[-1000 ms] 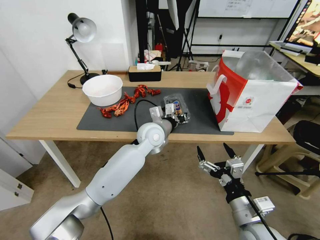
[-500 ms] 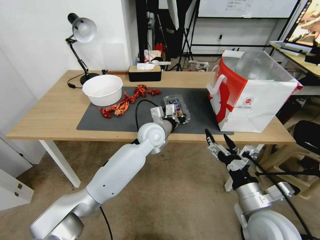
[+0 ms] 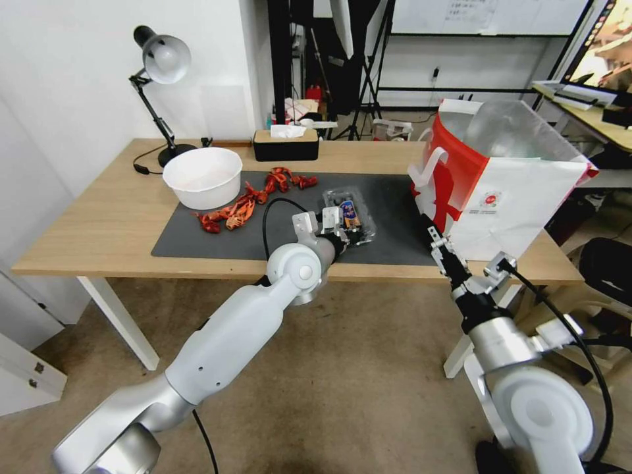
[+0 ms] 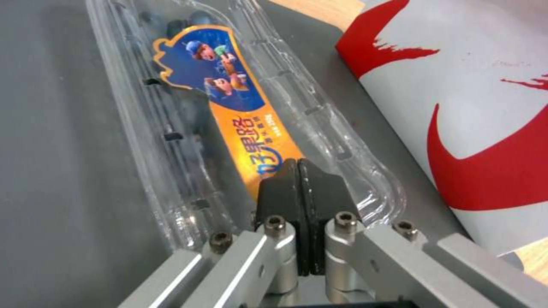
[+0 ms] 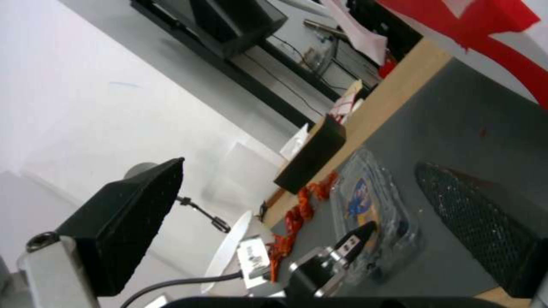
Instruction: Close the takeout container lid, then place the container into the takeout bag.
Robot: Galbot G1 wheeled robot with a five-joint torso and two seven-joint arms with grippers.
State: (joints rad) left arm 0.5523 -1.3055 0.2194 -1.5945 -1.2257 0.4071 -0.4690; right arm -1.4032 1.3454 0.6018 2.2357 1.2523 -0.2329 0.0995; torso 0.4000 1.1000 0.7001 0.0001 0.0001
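Note:
The takeout container (image 3: 352, 216) lies on the grey mat (image 3: 210, 240), left of the takeout bag (image 3: 507, 197). Its clear lid (image 4: 188, 111), with an orange and blue sticker, lies down flat over the berry half. My left gripper (image 3: 337, 227) is shut, and its black pads (image 4: 299, 184) press on the lid's near end with nothing between them. My right gripper (image 3: 436, 240) hangs open above the mat's right end, close to the bag's red front corner; its two fingers stand wide apart (image 5: 301, 164). From the right wrist, the container (image 5: 371, 201) lies ahead with the left gripper (image 5: 354, 239) on it.
A white bowl (image 3: 203, 176) and red crayfish pieces (image 3: 243, 204) sit on the mat's left part. A tissue box (image 3: 286, 145) and desk lamp (image 3: 161, 62) stand at the back. The bag is open at the top, showing its foil lining (image 3: 513, 131).
My right arm has risen from below the table edge, up and forward to the mat beside the bag. The left gripper stays on the container's lid.

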